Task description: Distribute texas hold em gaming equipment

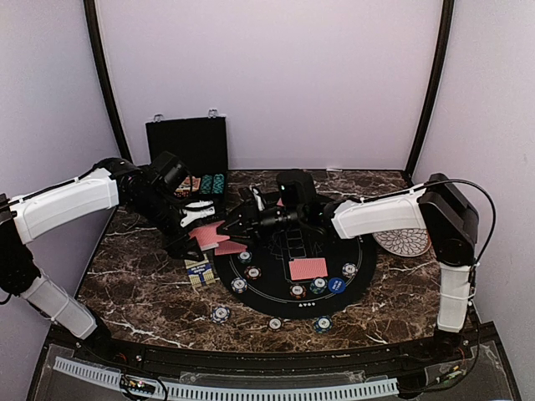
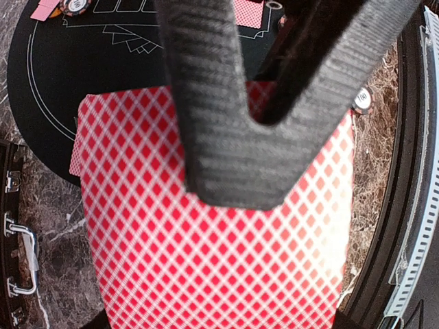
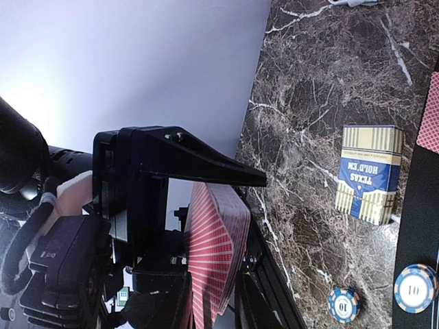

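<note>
Right pincer [image 1: 199,224] clenched on the red-backed deck [image 3: 216,260]; left pincer [image 1: 236,219] beside the deck — whether clenched I cannot tell — should pinch only its top card [image 2: 206,274].

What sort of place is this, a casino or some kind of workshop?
Probably a robot test booth, not a casino: two robot arms at a marble-look table inside plain white walls, with a black poker mat, chips and red-backed cards.
</note>
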Tool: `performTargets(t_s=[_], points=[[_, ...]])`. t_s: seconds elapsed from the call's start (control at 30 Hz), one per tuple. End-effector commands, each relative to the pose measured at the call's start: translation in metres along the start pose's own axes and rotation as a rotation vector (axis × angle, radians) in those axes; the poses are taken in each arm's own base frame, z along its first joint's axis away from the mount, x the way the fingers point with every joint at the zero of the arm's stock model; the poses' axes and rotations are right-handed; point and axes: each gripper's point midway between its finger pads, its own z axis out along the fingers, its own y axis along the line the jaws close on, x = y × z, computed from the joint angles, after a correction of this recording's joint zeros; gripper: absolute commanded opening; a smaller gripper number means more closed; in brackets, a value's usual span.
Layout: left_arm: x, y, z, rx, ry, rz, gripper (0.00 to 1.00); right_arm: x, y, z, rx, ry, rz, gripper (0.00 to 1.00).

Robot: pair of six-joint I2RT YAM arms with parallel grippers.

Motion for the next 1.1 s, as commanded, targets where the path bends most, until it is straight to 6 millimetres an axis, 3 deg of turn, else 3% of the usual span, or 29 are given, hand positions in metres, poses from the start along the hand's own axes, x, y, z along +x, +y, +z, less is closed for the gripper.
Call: performTargets(t_s=[0.0,0.3,0.57,0.8,1.07], points=[[-0.001,-0.001,-0.005,-0.010,-0.018,0.012,0.00,0.004,0.024,-0.006,-0.037,0.008,-0.051,0.16],[0.002,-0.001,-0.004,-0.015,-0.009,0.011,0.00,-0.004,0.024,-0.022,0.012,-0.004,-0.066,0.00],[0.005,0.001,-0.002,-0.026,0.002,0.014,0.00,-0.023,0.009,-0.065,0.128,-0.070,-0.073,0.00],[0.007,0.001,-0.001,-0.027,0.006,0.014,0.00,-0.051,-0.030,-0.125,0.478,-0.157,-0.076,0.00],[0.007,0.000,-0.003,-0.028,0.002,0.014,0.00,-0.072,-0.092,-0.200,1.086,-0.182,-0.144,0.00]])
